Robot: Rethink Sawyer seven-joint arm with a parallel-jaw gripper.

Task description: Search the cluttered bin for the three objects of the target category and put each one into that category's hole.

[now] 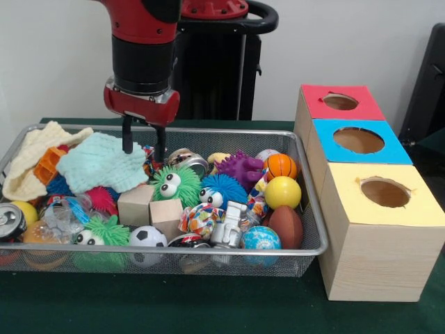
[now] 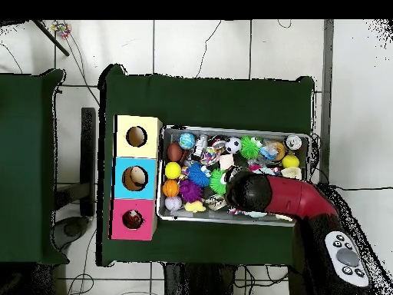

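Your gripper (image 1: 144,144) hangs over the far side of the bin (image 1: 306,209), its two dark fingers spread apart with nothing between them, the tips dipping just past the far rim beside the pale mint knitted cloth (image 1: 101,163). That spot likely suits a search: the cloth covers part of the pile, so whatever lies under it is hidden from you. The bin is a wide, shallow silver wire-mesh basket with a metal rim, sitting on the green table and crammed with toys: a green spiky ball with googly eyes (image 1: 174,184), two plain wooden cubes (image 1: 135,204), a small basketball (image 1: 280,165), a yellow ball (image 1: 283,192) and a brown football (image 1: 286,226) among them. The hole (image 1: 341,101) is a round cut in the red top of the pale wooden box, the farthest of the three boxes lined up just beside the bin, well apart from your gripper.
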